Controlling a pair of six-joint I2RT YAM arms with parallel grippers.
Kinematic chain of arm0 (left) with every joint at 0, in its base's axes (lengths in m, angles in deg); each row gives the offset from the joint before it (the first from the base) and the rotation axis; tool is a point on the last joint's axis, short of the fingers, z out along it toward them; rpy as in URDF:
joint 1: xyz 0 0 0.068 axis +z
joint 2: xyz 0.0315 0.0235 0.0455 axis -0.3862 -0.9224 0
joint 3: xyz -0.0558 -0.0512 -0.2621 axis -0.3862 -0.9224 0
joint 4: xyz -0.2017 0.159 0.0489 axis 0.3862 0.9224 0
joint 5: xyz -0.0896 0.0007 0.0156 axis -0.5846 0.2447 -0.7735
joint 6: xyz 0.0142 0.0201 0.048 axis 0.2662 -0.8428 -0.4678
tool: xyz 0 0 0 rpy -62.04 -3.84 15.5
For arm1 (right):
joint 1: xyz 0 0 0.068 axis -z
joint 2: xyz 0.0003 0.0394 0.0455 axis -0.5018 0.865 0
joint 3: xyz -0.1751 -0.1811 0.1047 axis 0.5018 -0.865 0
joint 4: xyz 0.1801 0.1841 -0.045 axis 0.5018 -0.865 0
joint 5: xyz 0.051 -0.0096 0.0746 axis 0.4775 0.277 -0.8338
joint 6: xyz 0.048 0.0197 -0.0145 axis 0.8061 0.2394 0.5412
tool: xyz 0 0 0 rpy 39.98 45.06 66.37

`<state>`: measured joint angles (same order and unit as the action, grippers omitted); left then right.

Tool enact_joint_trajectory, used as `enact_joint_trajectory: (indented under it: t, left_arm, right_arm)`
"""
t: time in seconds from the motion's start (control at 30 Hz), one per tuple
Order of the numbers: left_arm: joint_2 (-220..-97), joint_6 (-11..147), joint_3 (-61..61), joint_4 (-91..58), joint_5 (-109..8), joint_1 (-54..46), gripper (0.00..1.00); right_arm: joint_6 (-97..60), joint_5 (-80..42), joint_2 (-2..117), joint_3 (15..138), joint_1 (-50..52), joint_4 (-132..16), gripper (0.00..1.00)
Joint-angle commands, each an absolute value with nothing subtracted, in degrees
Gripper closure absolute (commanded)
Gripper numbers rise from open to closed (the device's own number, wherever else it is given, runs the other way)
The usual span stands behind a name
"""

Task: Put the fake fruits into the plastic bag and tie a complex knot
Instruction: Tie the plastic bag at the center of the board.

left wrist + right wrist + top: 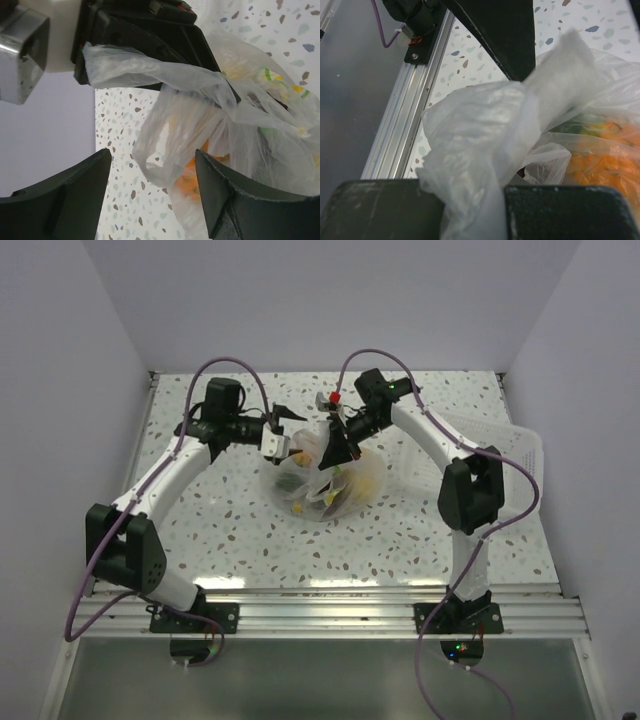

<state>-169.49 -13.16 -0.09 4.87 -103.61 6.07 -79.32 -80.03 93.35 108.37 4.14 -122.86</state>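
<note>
Plastic bag, one only, lies in the middle of the tabletop, between the two arms. It contains fake fruits, yellow and orange ones; the crinkled film hides their exact number. The right pincer is closed on a bunched strip of the bag's film. The left pincer stands wide, with a loose fold of the bag between its fingers. One white slotted tray sits at the right edge.
</note>
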Motion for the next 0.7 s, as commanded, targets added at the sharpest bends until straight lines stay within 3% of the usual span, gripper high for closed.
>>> enact_joint_trajectory:
  t: [0.0,0.07,0.17,0.2,0.3,0.37,0.53,0.67]
  left_arm:
    - [-170.7,-27.9,4.2,19.8,-104.0,5.8,0.27]
    - [-171.2,-30.1,5.1,21.8,-103.7,5.6,0.31]
    - [-171.0,-28.6,4.9,20.4,-103.3,5.6,0.51]
    - [-170.7,-27.3,4.7,19.3,-103.1,5.6,0.65]
    - [-169.6,-22.7,4.4,14.3,-102.9,5.6,0.91]
    - [-168.3,-18.3,4.1,12.6,-102.7,6.0,0.98]
    - [-165.8,-12.8,3.4,12.0,-102.4,6.8,1.00]
    - [-164.9,-5.3,4.5,10.4,-101.5,8.6,1.00]
  right_arm:
    - [-80.9,-81.3,93.7,110.7,3.9,-124.7,1.00]
    - [-80.9,-81.4,94.0,111.0,4.0,-124.7,1.00]
    - [-80.9,-81.5,94.3,111.3,4.0,-125.0,1.00]
    - [-80.8,-81.4,94.3,111.4,3.9,-125.0,1.00]
    - [-78.6,-80.6,94.5,111.3,4.0,-123.4,1.00]
    - [-76.1,-80.1,94.4,110.8,4.1,-120.6,1.00]
    - [-67.8,-79.2,93.8,108.8,4.2,-113.2,0.76]
    - [-62.7,-77.7,93.6,107.3,5.2,-107.0,0.82]
